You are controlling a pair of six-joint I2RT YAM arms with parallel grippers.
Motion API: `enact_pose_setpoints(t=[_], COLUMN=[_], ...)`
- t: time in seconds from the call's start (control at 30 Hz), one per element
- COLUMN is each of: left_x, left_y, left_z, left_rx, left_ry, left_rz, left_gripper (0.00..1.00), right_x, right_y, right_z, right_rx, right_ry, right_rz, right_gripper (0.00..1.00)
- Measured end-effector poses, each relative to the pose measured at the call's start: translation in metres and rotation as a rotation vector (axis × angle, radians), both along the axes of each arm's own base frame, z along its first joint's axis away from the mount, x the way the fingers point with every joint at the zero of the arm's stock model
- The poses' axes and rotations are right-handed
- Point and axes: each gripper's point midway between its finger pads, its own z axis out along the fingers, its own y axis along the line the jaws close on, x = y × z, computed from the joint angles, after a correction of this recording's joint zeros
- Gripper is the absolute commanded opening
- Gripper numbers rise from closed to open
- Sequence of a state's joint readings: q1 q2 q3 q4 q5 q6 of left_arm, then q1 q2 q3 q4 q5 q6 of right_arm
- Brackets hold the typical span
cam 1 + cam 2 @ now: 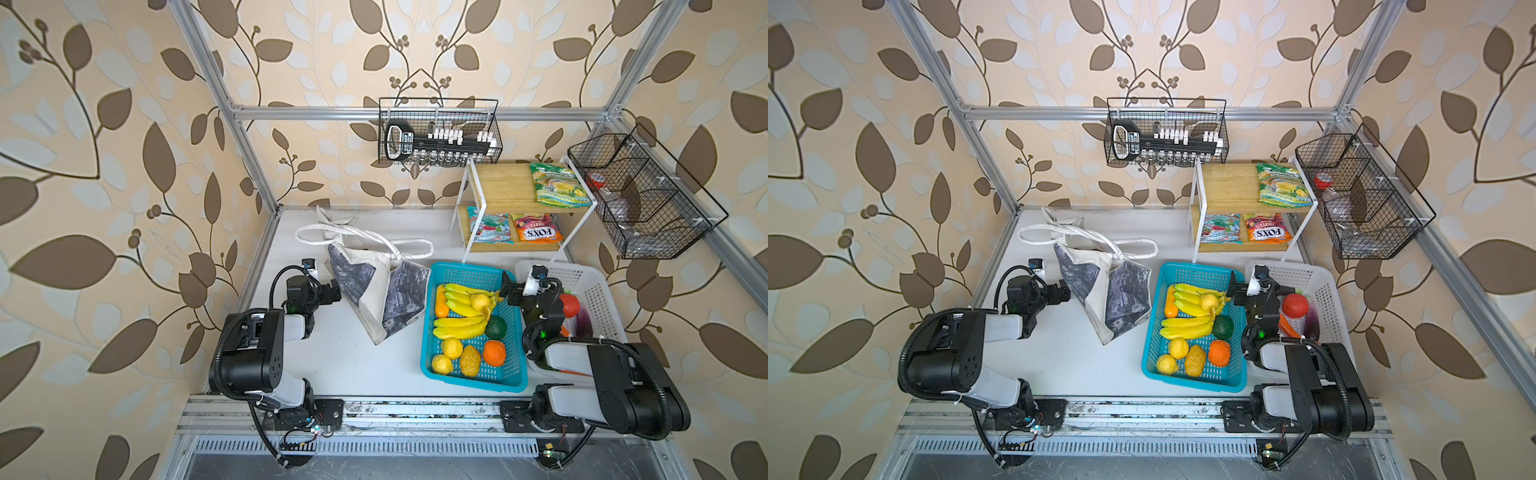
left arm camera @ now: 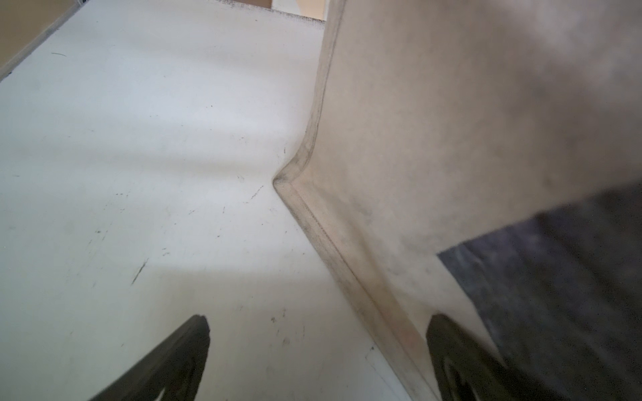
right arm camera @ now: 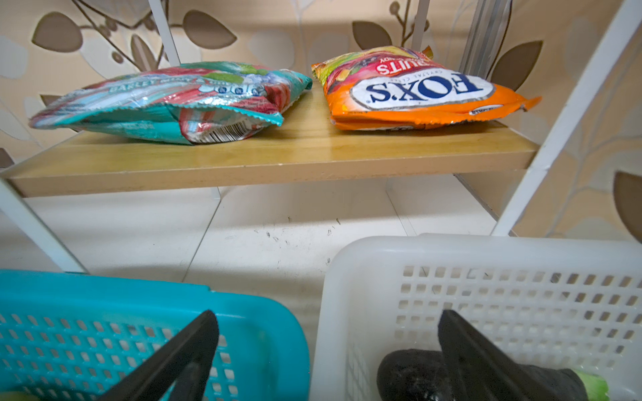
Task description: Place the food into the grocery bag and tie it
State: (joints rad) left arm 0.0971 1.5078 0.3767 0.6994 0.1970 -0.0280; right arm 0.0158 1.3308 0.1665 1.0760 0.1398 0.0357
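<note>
- The grocery bag [image 1: 376, 291] is lying slumped on the white table [image 1: 332, 365], between the left arm and the blue basket [image 1: 467, 269], with its corner just beside the basket's rim.
- Its white loop handles [image 1: 332, 233] are trailing toward the back wall. The mouth is looking collapsed rather than propped open.
- The left gripper [image 2: 318, 330] is hanging right at the bag's side seam, jaws spread wide and holding nothing. I cannot tell whether one finger is brushing the cloth.
- The right gripper [image 3: 328, 323] is hovering over the gap between the blue basket and the white basket [image 3: 486, 257], also wide open and empty, facing the lower shelf [image 3: 278, 152].
- The food is waiting all around: bananas [image 1: 461, 302] and an orange fruit [image 1: 494, 353] in the blue basket, a teal packet [image 3: 166, 100] and an orange packet [image 3: 417, 93] on the shelf.
- I am reading the bag as soft, limp fabric that will fold under any push, so pinching the stitched hem near a handle root looks best.
- The glossy produce is probably light and slippery, asking for a grip across the middle.
- The crinkly packets are lying flat, so their crimped edge is looking like the place to pinch.
</note>
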Motion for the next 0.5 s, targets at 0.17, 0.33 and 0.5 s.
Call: enact_pose_setpoints(t=[0.17,0.33,0.5], left_x=[0.0001,0.0001,0.0001], left_y=[0.0,0.0001,0.0], left_z=[0.0002,0.0002,0.0002], left_rx=[0.001,0.001,0.001], left_ry=[-0.001,-0.001,-0.001], left_rz=[0.0,0.0,0.0], left_gripper=[0.99,0.99,0.99], right_x=[0.0001,0.0005,0.0016], right_y=[0.0005,0.001,0.0027], right_z=[0.0,-0.0001,-0.0002], right_rx=[-0.003,-0.001,0.004], right_ry=[0.0,0.001,0.003], right_rz=[0.004,0.014,0.04], right_gripper=[1.0,1.0,1.0])
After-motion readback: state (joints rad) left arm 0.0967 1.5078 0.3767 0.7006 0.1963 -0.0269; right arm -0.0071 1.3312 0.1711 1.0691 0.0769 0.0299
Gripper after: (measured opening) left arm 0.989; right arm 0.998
